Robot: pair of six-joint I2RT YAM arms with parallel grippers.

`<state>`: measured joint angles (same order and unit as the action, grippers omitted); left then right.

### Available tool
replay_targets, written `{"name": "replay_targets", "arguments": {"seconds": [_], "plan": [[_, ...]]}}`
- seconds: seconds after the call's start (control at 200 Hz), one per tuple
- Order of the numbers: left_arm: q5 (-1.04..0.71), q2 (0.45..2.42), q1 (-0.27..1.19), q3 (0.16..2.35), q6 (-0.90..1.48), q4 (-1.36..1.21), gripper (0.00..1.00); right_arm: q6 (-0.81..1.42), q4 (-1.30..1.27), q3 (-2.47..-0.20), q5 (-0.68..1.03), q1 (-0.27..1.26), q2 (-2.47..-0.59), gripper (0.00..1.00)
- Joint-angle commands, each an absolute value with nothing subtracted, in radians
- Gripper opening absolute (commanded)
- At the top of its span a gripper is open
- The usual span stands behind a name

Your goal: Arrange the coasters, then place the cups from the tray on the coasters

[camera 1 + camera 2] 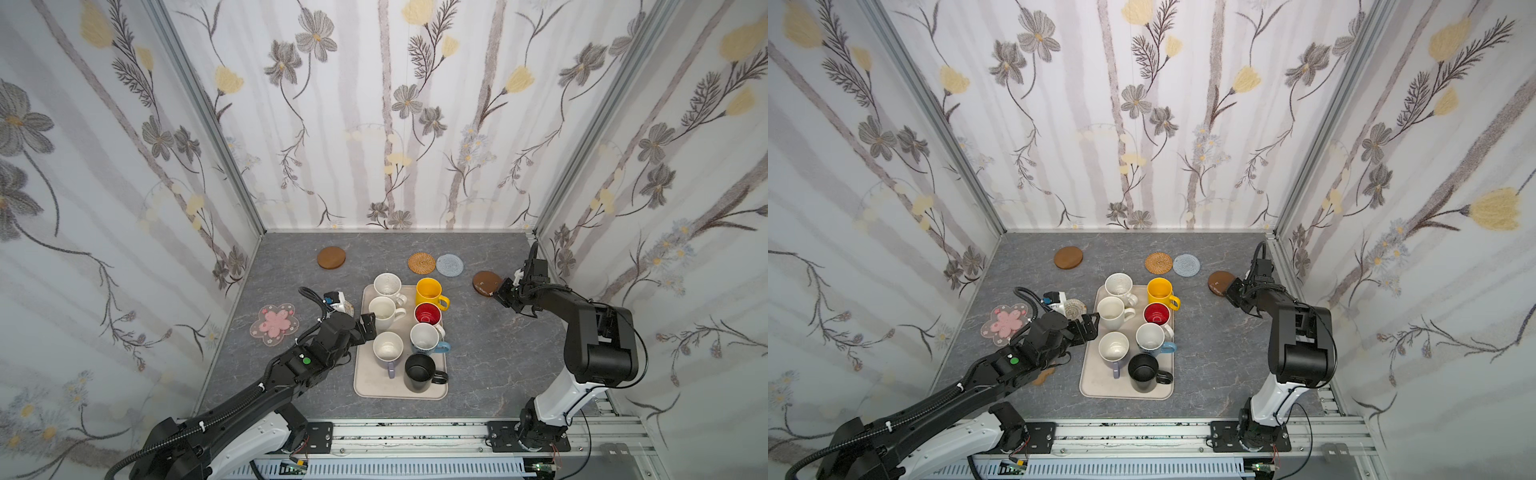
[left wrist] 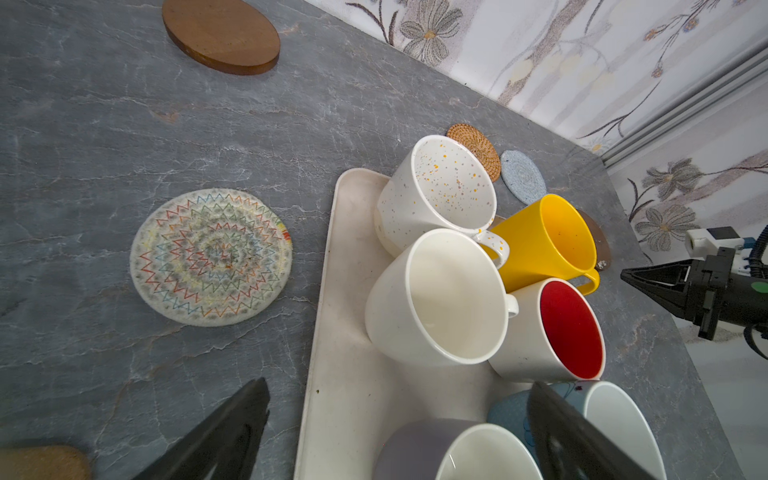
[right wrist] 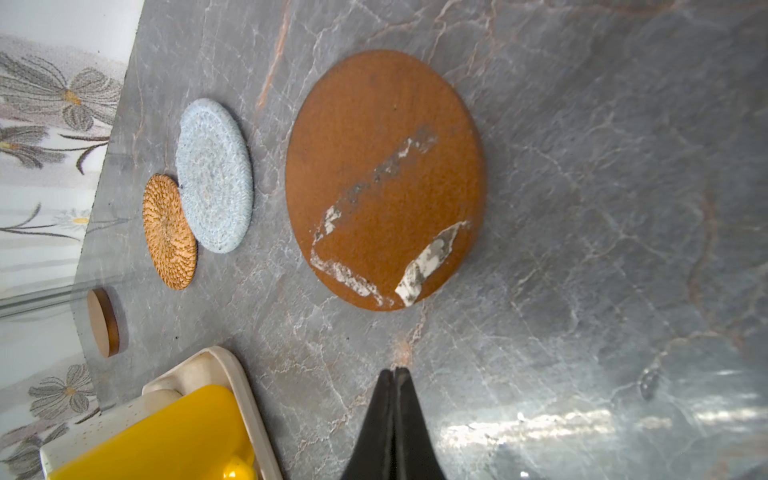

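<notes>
Seven mugs fill the beige tray: black mug and lavender mug nearest, then light blue mug, cream mug, red-inside mug, yellow mug and speckled mug. The left gripper gapes wide at the tray's left rim, near the pink flower coaster and crocheted coaster. The right gripper, pinched closed on nothing, sits just beside a scuffed brown disc. Farthest lie the wooden disc, rattan coaster and grey-blue coaster.
</notes>
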<state>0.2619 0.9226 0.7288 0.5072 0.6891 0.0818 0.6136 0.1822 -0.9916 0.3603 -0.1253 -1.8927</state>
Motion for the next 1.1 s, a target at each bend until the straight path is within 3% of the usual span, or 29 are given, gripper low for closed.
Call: {"name": "replay_targets", "arguments": {"seconds": [0.0, 0.25, 1.099], "plan": [[0.288, 0.923, 0.727, 0.501, 0.704, 0.078, 1.0, 0.629, 0.139, -1.013, 0.346, -0.136, -1.912, 0.02], [0.298, 0.933, 0.727, 0.506, 0.7, 0.077, 1.0, 0.621, 0.178, -1.065, 0.275, -0.147, -1.955, 0.0], [0.286, 0.979, 0.727, 0.53, 0.691, 0.078, 1.0, 0.556, 0.272, -1.241, 0.299, -0.202, -2.148, 0.0]]}}
